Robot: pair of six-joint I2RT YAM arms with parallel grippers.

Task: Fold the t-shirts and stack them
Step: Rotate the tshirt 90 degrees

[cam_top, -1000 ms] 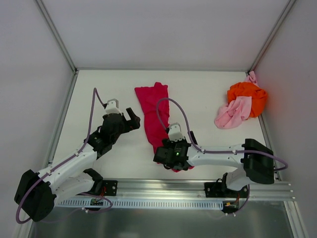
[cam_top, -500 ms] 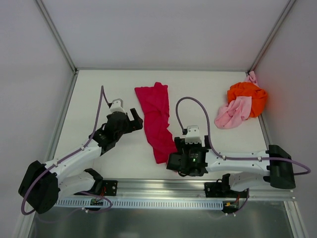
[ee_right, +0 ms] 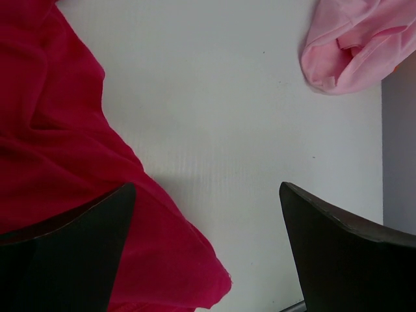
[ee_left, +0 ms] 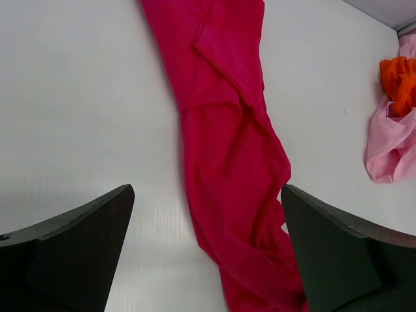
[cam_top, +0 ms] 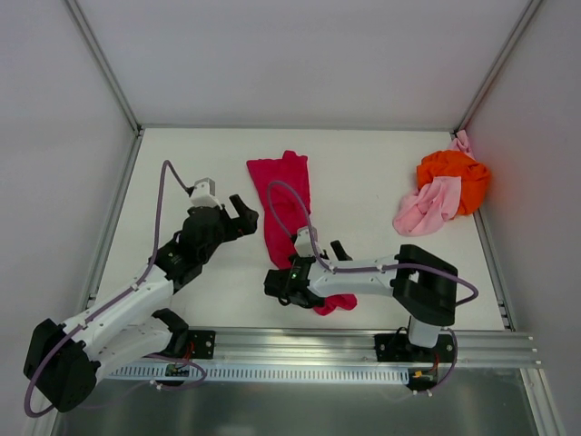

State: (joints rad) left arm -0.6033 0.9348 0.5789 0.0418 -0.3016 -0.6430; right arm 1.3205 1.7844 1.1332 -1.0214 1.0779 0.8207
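Now, handling notes for this moment:

- The red shirt (cam_top: 287, 204) is thin, soft cloth: light, limp, no stiffness. I expect it to sag and bunch wherever it is not supported.
- It lies on the worktop (cam_top: 191, 163) as a long, rumpled strip, running from the far middle toward my near edge.
- Best hold, in my judgement: pinch an edge or corner at each end, one pair of fingers per end. A pinch at mid-strip would only gather folds.
- My left fingers (ee_left: 71, 253) are spread wide and hold nothing. The strip passes between them in the wrist view, closer to the right-hand finger.
- My right fingers (ee_right: 338, 260) are also spread wide and empty. The strip's near end lies under one finger and partway into the gap; the other finger is over bare worktop.
- I cannot tell if either pair touches the cloth.
- The orange shirt (cam_top: 451, 173) and pink shirt (cam_top: 425, 207) sit crumpled together in the far right corner, well apart from both pairs.
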